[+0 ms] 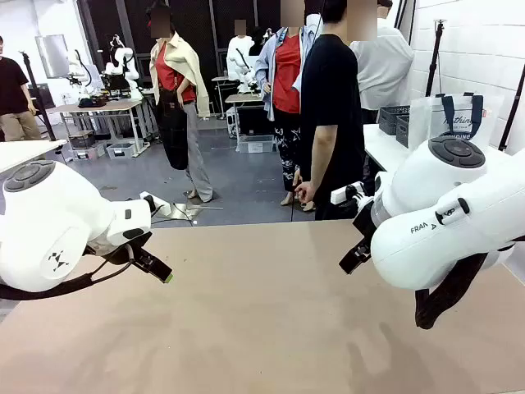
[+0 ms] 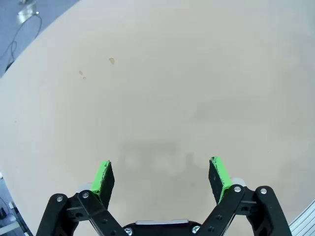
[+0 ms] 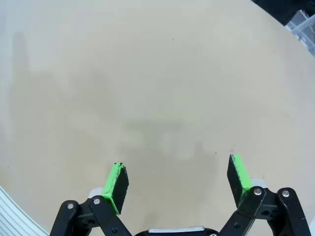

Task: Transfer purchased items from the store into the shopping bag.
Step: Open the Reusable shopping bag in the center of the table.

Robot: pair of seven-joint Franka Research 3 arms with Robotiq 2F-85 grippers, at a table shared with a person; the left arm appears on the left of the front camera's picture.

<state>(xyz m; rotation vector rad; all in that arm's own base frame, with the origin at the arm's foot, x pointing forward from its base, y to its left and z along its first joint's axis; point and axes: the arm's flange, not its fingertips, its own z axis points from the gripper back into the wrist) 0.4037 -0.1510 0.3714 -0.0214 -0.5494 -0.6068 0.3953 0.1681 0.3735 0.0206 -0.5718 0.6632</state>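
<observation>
Hovering above table (image 1: 262,328), left hand (image 2: 162,169), right hand (image 3: 177,172) both released, shopping bag (image 1: 456,116) well apart beyond right hand

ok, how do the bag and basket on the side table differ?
The shopping bag is translucent white with navy handles; the basket is dark grey. The bag stands tall, the basket sits low. Both sit on the white side table.

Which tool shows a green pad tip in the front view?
The left tool: green shows at its finger end, while the right tool looks all black.
</observation>
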